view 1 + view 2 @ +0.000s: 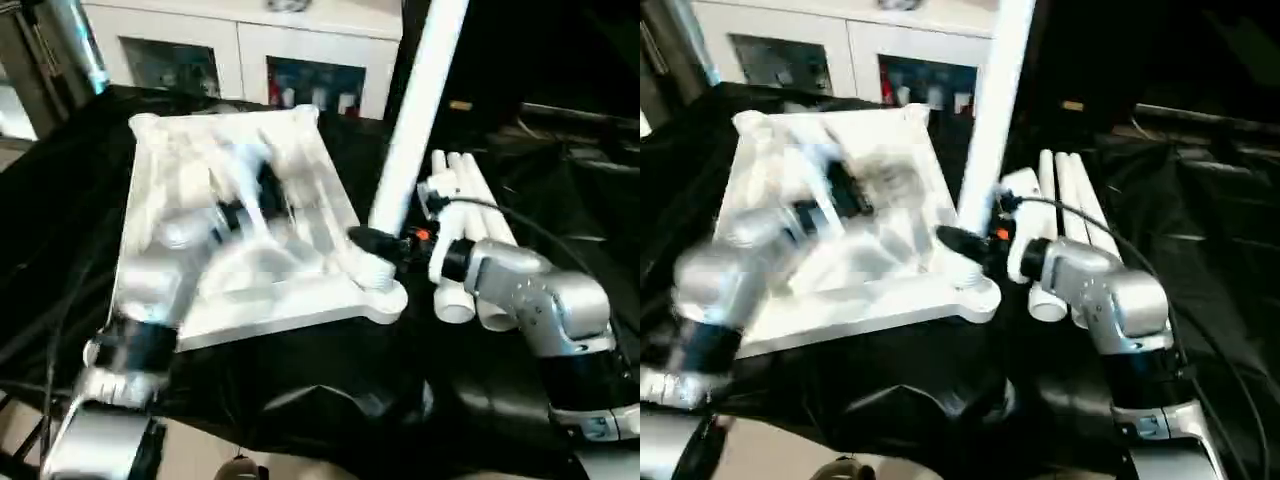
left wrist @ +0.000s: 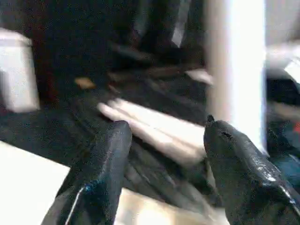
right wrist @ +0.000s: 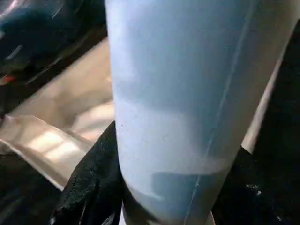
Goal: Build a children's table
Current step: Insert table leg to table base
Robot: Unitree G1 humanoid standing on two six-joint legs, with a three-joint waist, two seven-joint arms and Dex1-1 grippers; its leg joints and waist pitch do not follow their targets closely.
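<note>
We see the leg (image 1: 412,110) upright, long axis near vertical, foot at tabletop (image 1: 290,300) near-right corner socket (image 1: 378,285) | right gripper (image 1: 372,243) clamps it | left gripper (image 2: 164,140) released, empty, apparently over ribs

We saw a tabletop (image 1: 300,250) of white moulded plastic, ribbed and faintly glossy. The upright leg (image 1: 415,110) was a smooth white plastic tube with a fine seam line, as were the spare legs (image 1: 470,200) beside it. The table cover (image 1: 330,390) looked like thin black sheeting, creased and shiny where light struck it. We noted both forearms in brushed silver metal, satin rather than mirror-bright. The left gripper's (image 2: 161,159) fingers (image 2: 101,159) were black with a wet-looking gloss. The cabinet (image 1: 250,45) showed painted white frames around glass panes.
</note>
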